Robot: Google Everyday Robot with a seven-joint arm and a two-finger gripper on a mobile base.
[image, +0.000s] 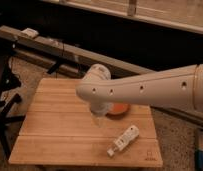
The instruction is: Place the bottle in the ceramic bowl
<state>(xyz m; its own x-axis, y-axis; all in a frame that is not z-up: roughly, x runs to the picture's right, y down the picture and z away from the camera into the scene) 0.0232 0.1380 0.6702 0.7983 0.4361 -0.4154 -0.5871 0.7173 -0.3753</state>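
Tool (99,119) hangs open & empty over the wooden worktop (55,130), right beside the ceramic bowl (119,109), half hidden behind the arm (155,90), while the bottle (124,139) lies on its side nr the worktop's front edge, apart from both.

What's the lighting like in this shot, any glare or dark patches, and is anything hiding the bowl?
Camera view: warm, dim light falls on the wooden table, and the background behind it is nearly black. Camera view: the pale arm is the brightest thing and covers most of the ceramic bowl. Camera view: the gripper hangs open over the table beside the bowl; the bottle shows no glare.
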